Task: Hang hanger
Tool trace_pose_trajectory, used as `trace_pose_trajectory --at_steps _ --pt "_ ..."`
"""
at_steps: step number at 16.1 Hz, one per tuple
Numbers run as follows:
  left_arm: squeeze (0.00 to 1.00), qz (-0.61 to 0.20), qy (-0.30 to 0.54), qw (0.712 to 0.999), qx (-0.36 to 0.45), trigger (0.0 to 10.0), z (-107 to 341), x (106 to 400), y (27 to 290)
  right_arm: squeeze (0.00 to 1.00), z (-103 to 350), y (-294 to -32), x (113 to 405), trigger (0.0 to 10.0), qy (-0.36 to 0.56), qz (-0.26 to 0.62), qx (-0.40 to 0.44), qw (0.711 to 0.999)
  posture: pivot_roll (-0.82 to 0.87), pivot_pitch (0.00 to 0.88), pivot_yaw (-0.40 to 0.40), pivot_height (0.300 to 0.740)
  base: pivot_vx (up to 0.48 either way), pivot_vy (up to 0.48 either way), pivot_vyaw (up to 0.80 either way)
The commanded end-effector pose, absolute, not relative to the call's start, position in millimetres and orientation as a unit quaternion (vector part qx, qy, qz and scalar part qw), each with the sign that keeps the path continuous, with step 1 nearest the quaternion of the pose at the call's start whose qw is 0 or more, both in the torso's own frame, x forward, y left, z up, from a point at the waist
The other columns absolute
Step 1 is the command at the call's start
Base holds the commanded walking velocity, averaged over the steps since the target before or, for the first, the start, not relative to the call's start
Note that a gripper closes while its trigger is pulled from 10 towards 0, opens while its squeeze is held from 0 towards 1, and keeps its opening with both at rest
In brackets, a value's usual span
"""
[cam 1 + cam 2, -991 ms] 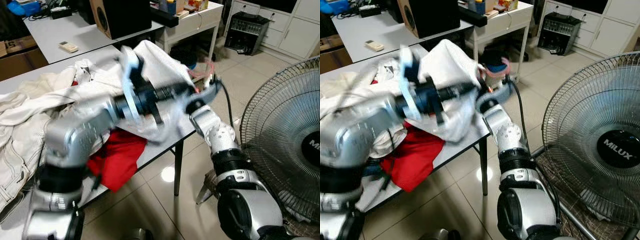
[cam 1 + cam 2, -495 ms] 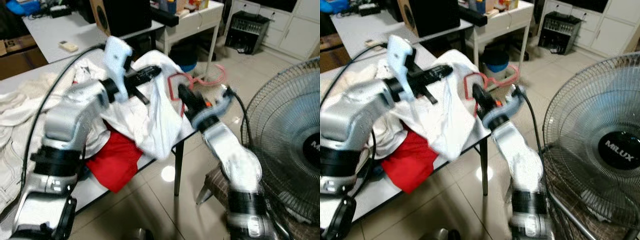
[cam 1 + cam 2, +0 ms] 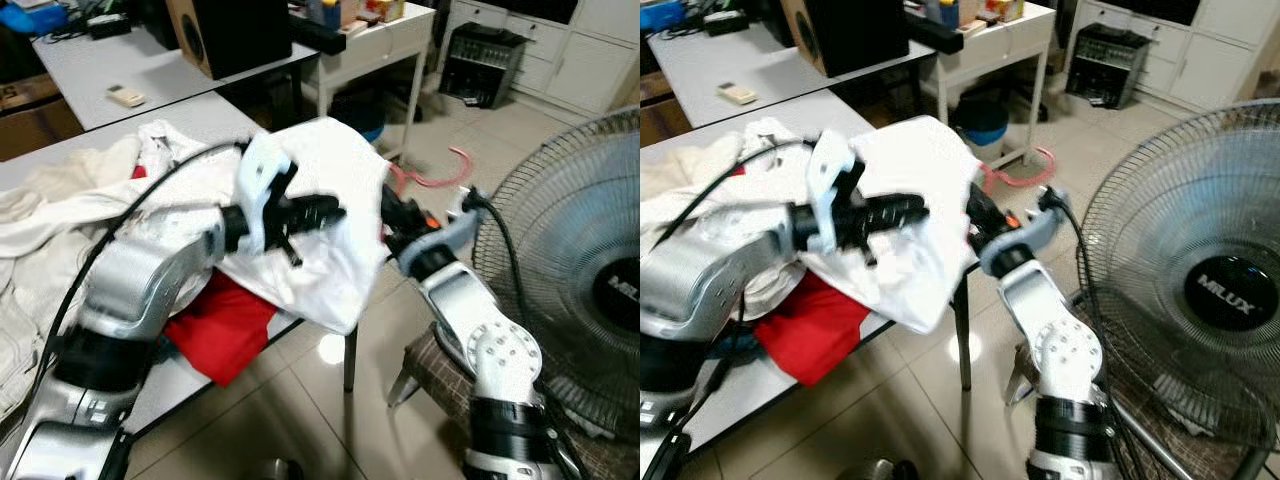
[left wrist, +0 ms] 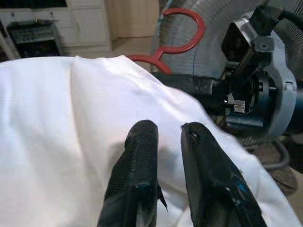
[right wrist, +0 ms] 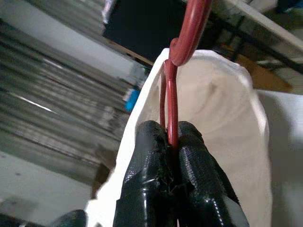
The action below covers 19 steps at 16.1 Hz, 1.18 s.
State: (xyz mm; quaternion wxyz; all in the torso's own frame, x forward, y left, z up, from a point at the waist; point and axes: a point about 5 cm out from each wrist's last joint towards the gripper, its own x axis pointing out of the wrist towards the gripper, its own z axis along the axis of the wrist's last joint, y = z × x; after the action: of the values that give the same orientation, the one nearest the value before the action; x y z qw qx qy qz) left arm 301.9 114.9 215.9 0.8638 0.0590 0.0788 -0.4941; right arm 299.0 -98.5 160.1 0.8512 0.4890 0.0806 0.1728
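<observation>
Above the tabletop's (image 3: 150, 125) right edge, the right gripper's (image 5: 169, 142) fingers clamp the red hanger (image 5: 182, 42) inside a white garment (image 3: 335, 215), while the left gripper's (image 4: 163, 132) nearly closed fingers press the cloth.

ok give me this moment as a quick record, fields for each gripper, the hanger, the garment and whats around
right gripper: shut on the red hanger, gripping one shoulder just beside the neck
red hanger: hook sticks out past the white garment, body inside it
left gripper: fingers close together, resting on the white garment
white garment: draped over the hanger, at the corner of the grey table
red cloth: hangs over the table edge under the left arm
surroundings: standing fan on the robot's right
</observation>
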Motion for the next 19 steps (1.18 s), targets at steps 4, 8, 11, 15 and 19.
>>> trace_pose_trajectory --at_steps 4,8,11,15,19 --pt "1.00 -0.445 0.070 0.893 0.027 10.0 216 296 134 0.00 160 -108 293 10.0 0.081 0.157 0.485 0.856 0.00 0.000 0.065 0.740 0.000 0.000 0.00" --pt "0.00 -0.406 0.028 0.913 -0.017 10.0 231 292 146 0.00 170 -125 293 10.0 0.042 0.139 0.506 0.850 -0.01 0.000 0.061 0.740 0.000 0.000 0.34" --pt "0.00 -0.377 -0.002 0.926 -0.035 10.0 243 292 159 0.00 184 -134 291 10.0 0.010 0.149 0.503 0.851 -0.02 0.002 0.064 0.740 0.000 0.000 0.80" --pt "0.00 -0.332 -0.001 0.943 -0.034 10.0 243 283 170 0.00 220 -128 279 10.0 -0.026 0.230 0.485 0.843 -0.01 0.011 0.057 0.740 0.000 0.000 0.80" --pt "0.00 -0.231 0.000 0.973 -0.003 10.0 229 281 169 0.00 265 -106 273 10.0 -0.064 0.296 0.421 0.855 0.01 0.017 0.031 0.740 0.000 0.000 0.80"
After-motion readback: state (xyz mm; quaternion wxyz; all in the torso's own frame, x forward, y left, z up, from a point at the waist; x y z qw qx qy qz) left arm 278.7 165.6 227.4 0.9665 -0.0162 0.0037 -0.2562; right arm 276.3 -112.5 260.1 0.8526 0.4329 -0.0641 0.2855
